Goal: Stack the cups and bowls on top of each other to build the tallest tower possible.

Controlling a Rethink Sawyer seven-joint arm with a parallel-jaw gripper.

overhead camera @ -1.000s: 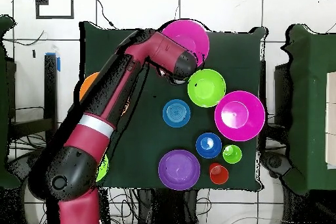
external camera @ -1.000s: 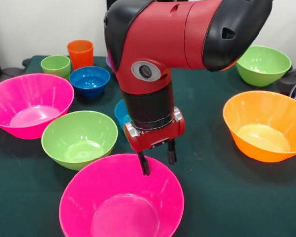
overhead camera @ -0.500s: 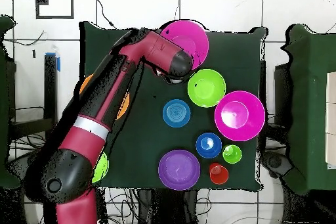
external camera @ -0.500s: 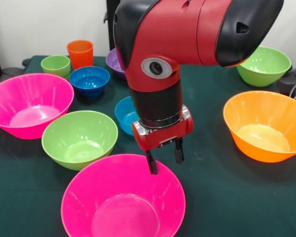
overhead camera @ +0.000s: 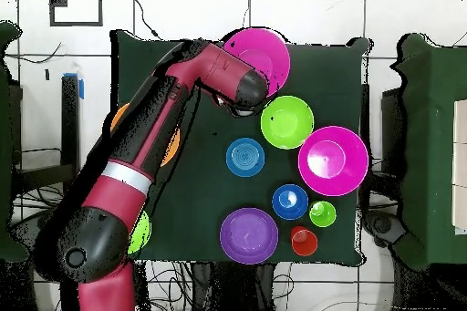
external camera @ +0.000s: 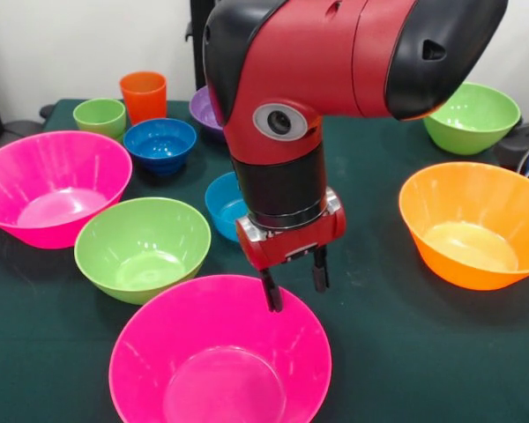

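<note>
- The red and black arm comes down over the near pink bowl (external camera: 219, 352), the landmark here, which sits upright on the dark green table (external camera: 397, 352).
- The hand (external camera: 294, 285) has its two dark fingers spread a little way apart and holds nothing. One finger dips just inside the bowl's far rim; the other hangs just outside it.
- Just beside that bowl sits a green bowl (external camera: 143, 246), and beyond it a second pink bowl (external camera: 49, 186).
- Behind the near pink bowl is a small blue bowl (external camera: 222, 204), partly hidden by the arm. Further back stand another blue bowl (external camera: 160, 144), a light-green cup (external camera: 100, 116), an orange cup (external camera: 144, 95) and a sliver of a purple bowl (external camera: 204, 110).
- Well apart on the other side are an orange bowl (external camera: 472, 224) and a further green bowl (external camera: 470, 115).
- The overhead view shows the purple bowl whole, but the arm covers the hand and most of the orange bowl.
- Nothing is stacked; every bowl stands alone.
</note>
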